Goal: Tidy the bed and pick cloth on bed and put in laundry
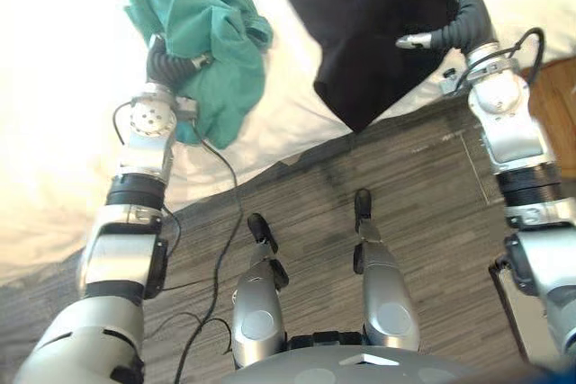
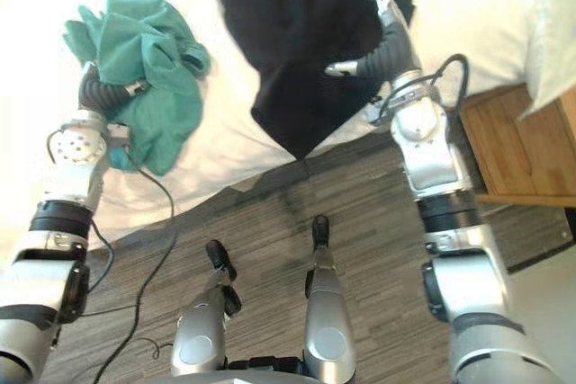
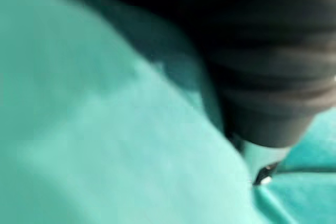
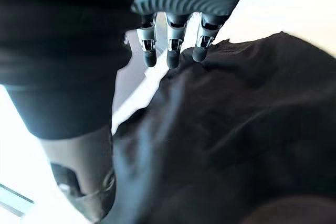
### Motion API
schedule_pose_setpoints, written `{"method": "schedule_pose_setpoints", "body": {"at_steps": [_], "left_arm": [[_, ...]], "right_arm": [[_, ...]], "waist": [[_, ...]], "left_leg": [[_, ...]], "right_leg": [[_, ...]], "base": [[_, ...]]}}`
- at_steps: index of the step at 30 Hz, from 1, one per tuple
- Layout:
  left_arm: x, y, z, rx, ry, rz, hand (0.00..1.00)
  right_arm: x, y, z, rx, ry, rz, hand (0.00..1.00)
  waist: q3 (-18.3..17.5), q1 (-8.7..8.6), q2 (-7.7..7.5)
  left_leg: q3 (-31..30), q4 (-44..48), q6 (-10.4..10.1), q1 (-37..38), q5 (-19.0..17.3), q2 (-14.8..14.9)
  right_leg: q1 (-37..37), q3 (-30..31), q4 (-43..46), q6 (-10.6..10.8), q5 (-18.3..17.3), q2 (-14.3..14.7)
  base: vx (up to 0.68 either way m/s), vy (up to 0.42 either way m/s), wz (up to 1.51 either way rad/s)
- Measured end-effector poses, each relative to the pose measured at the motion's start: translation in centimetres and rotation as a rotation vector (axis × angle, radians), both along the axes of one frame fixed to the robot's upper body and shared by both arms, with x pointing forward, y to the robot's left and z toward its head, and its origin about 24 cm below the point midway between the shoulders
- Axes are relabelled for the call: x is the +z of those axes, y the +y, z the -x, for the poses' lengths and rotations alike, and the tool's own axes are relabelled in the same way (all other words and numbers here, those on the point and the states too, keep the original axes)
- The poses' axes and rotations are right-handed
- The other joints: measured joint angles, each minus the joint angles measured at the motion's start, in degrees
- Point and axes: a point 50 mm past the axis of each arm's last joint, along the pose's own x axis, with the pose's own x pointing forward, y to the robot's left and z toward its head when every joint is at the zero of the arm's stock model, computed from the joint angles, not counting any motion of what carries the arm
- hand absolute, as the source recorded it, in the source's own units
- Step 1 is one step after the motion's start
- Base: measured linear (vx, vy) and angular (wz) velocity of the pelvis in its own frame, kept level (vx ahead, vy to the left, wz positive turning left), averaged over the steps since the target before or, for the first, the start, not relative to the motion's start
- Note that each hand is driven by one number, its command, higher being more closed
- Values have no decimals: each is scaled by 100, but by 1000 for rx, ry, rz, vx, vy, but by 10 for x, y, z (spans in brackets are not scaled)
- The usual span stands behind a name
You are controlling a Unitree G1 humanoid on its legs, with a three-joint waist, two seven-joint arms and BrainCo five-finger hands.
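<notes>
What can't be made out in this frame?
Left robot hand: mostly buried in the green cloth, in both eye views and its wrist view.
Black cloth, far end: cut off by the eye views' top edge.
Wooden nightstand: cut off by the right eye view's right edge.

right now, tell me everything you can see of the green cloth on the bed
The green cloth is a soft teal fabric, crumpled into a loose heap of folds on the white bed, near its edge, with one end trailing toward that edge. The left robot hand is pushed into the heap, its dark ribbed cover against the folds. The cloth lies apart from the black cloth to its right.
</notes>
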Motion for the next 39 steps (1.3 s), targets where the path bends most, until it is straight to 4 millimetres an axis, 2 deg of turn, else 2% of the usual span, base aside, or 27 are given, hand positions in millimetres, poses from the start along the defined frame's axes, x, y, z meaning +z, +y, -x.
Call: {"method": "schedule_pose_setpoints", "body": {"at_steps": [2,3,5,6,8,9,10,11,12,13,14,16,17,18,21,24,27,29,32,33,35,36,37,38,39], "left_arm": [[-10,-7,5,-34,7,4,100],[-17,-9,9,-43,17,-2,100],[-33,-15,21,-71,49,-55,100],[-44,-18,31,-92,74,-113,100],[-63,-21,49,-121,130,-190,100],[-79,-22,60,-141,186,-229,100],[-116,-23,79,-179,352,-297,100],[-170,-25,104,-223,611,-331,100],[-201,-26,123,-238,768,-328,100],[-250,-33,161,-272,1039,-332,100],[-281,-43,199,-319,1228,-327,100],[-301,-59,236,-389,1356,-299,100],[-305,-64,245,-408,1374,-291,100],[-310,-70,267,-440,1406,-265,100],[-310,-75,267,-459,1369,-250,100],[-305,-76,258,-424,1274,-237,100],[-302,-76,251,-341,1206,-205,100],[-303,-72,257,-281,1198,-178,100],[-303,-62,265,-215,1215,-147,100],[-304,-60,266,-205,1220,-145,100],[-304,-48,271,-178,1251,-127,100],[-304,-45,273,-172,1261,-120,100],[-305,-42,276,-173,1286,-114,100],[-305,-41,278,-176,1299,-114,100],[-306,-40,282,-179,1322,-122,100]], "right_arm": [[-1,-18,-4,-78,48,18,0],[-1,-25,-6,-111,72,30,0],[6,-43,-7,-189,101,48,0],[14,-54,-6,-239,107,65,0],[35,-69,-1,-298,79,100,0],[46,-76,2,-330,60,112,0],[59,-85,6,-365,47,117,0],[70,-92,9,-391,50,123,100],[74,-94,9,-394,58,123,100],[81,-100,12,-402,93,126,100],[87,-113,19,-432,124,118,100],[97,-135,30,-487,187,76,100],[98,-141,33,-498,210,55,100],[95,-152,39,-505,264,8,100],[90,-160,41,-480,277,-90,100],[62,-163,35,-394,295,-220,100],[23,-158,27,-237,269,-413,100],[-10,-152,24,-146,251,-527,100],[-68,-128,22,-16,239,-691,100],[-81,-123,23,-3,247,-714,100],[-138,-104,34,4,337,-782,100],[-154,-98,38,0,376,-804,100],[-190,-88,49,-19,460,-856,100],[-205,-84,56,-33,500,-878,100],[-243,-73,76,-62,605,-926,100]], "waist": [[-4,71,153],[-2,118,276],[3,247,642],[5,304,897],[-32,410,1257],[-45,448,1392],[-140,538,1521],[-205,590,1608],[-213,606,1618],[-215,618,1622],[-215,642,1622],[-211,789,1617],[-211,811,1617],[-211,836,1617],[-211,824,1616],[-198,721,1598],[-151,553,1534],[-54,464,1401],[2,309,1125],[-15,302,1063],[-121,306,828],[-170,313,776],[-254,306,707],[-312,307,683],[-474,320,650]], "left_leg": [[-147,-8,16,-92,31,-17],[-228,-37,15,-123,63,-25],[-375,-211,22,-171,201,-40],[-458,-330,16,-212,294,-44],[-577,-361,14,-356,345,-44],[-609,-361,15,-418,362,-44],[-617,-360,13,-529,373,-44],[-627,-360,9,-596,375,-49],[-626,-359,9,-615,375,-53],[-669,-359,9,-679,374,-68],[-760,-358,8,-772,371,-101],[-825,-358,-18,-802,335,-182],[-851,-358,-21,-788,329,-213],[-905,-358,3,-722,313,-299],[-898,-359,27,-602,303,-403],[-884,-359,75,-370,312,-444],[-855,-359,31,-78,235,-428],[-781,-359,-13,188,183,-383],[-718,-358,-62,489,117,-310],[-707,-358,-67,540,113,-299],[-609,-358,-112,752,79,-246],[-584,-358,-124,793,65,-232],[-578,-358,-119,891,11,-211],[-578,-358,-120,912,-3,-210],[-571,-359,-116,950,-40,-210]], "right_leg": [[0,-109,22,-3,-11,-25],[0,-184,24,-5,-16,-32],[-28,-335,24,-16,-24,-32],[-57,-417,23,-18,-25,-25],[-152,-515,30,-23,-29,-22],[-199,-550,40,-23,-28,-25],[-319,-549,54,-24,-29,-27],[-404,-552,77,-28,-33,-37],[-430,-552,85,-30,-35,-44],[-470,-581,91,-31,-46,-60],[-520,-647,110,-24,-56,-98],[-535,-694,161,-3,-71,-190],[-510,-708,178,5,-77,-223],[-415,-762,181,36,-90,-316],[-276,-759,175,75,-71,-417],[-41,-743,156,125,-105,-459],[268,-741,100,137,-139,-438],[510,-725,60,129,-169,-395],[782,-699,46,105,-232,-327],[824,-695,35,101,-236,-315],[1026,-656,-48,83,-256,-253],[1064,-644,-61,85,-265,-240],[1163,-635,-68,97,-311,-217],[1185,-635,-67,94,-330,-216],[1232,-635,-72,102,-368,-216]], "base": [[16,16,43],[15,9,37],[17,-2,35],[7,-6,31],[-1,-6,26],[-5,-7,14],[-5,-4,8],[0,0,0],[5,5,8],[5,8,22],[1,13,29],[0,35,27],[18,66,30],[16,60,22],[29,46,6],[39,14,-2],[68,-14,-10],[85,-22,-19],[68,-20,-13],[72,-21,-16],[54,-21,-18],[49,-19,-15],[39,-12,-6],[43,-8,-1],[41,1,-2]]}}
